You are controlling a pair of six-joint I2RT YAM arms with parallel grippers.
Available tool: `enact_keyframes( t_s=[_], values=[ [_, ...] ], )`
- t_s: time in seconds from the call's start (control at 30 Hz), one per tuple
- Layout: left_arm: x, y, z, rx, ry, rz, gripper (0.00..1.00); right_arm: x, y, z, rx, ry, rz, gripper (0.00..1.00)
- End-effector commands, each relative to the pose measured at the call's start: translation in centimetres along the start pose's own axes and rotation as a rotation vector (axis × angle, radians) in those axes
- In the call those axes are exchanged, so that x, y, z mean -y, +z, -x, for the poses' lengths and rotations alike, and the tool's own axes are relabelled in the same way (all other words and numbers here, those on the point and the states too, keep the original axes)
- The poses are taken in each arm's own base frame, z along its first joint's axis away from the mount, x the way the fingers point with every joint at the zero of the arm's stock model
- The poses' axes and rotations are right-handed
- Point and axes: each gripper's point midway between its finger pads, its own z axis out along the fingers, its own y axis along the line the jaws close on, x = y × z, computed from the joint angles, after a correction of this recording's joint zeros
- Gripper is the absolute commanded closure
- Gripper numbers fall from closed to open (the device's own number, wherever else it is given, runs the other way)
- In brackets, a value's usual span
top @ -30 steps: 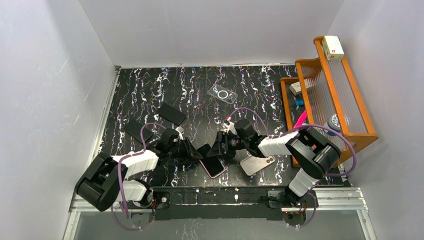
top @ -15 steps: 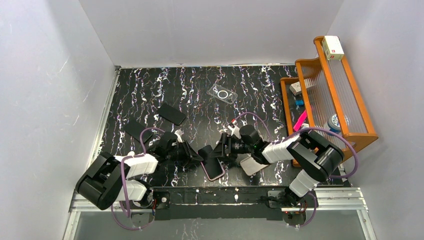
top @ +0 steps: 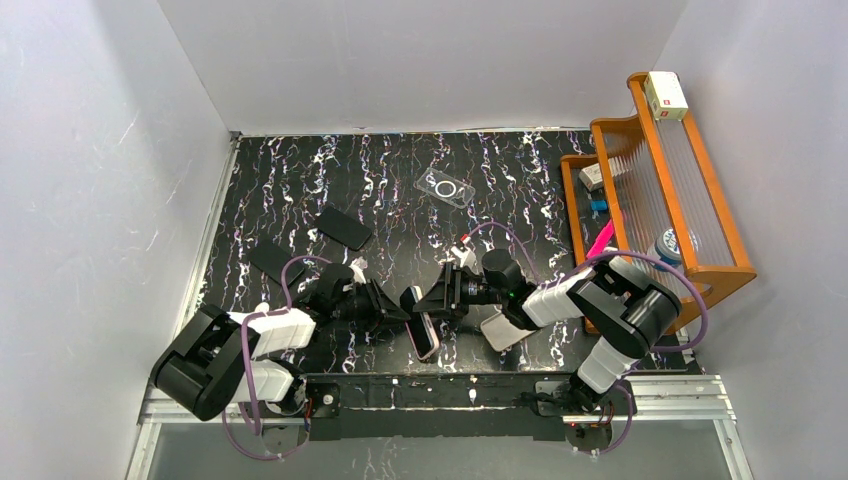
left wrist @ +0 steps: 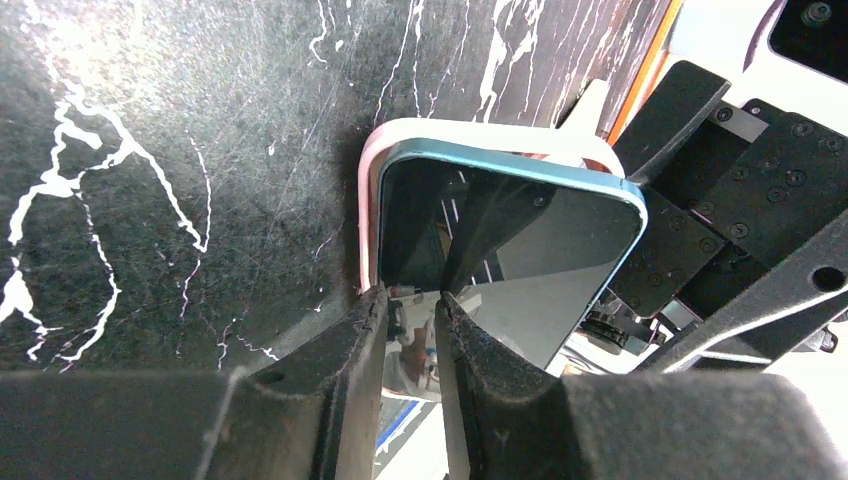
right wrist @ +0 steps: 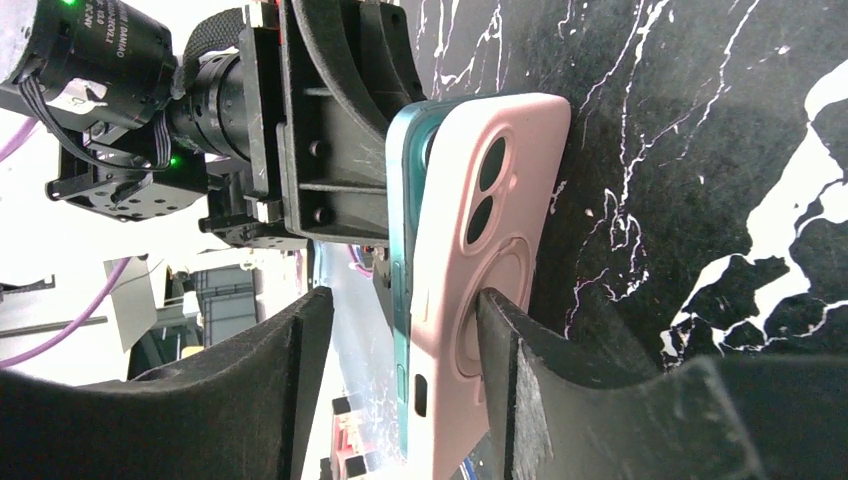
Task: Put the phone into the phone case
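the phone (left wrist: 500, 250), teal-edged with a dark screen, stands on its long edge on the black marbled table (top: 300, 180), near the front edge between the two arms. it sits partly inside the pink phone case (right wrist: 500, 250); along the edge seen in the right wrist view, the teal frame protrudes from the case rim. the case's camera cut-outs face the right wrist camera.

left gripper (left wrist: 412, 300): fingers set close together with a narrow gap, at the near edge of the phone's screen side, one finger touching the pink rim. whether they clamp anything cannot be determined.

right gripper (right wrist: 405, 295): jaws spread, straddling phone and case. one finger (right wrist: 510, 360) bears on the back of the case; the other stands clear of the screen side.

a clear phone case (top: 445, 187) lies well apart, towards the far side of the table.
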Motion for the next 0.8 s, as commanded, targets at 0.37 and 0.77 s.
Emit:
enact_keyframes(
  t_s=[0.37,0.77],
  values=[
    [0.2,0.2,0.1,-0.007,0.031,0.009,0.67,1.3,0.5,0.6,-0.007,-0.07,-0.108,0.83],
    [-1.6,0.5,0.2,-0.018,0.062,0.1,0.67,2.3,0.4,1.1,-0.006,-0.08,-0.198,0.59]
  ],
)
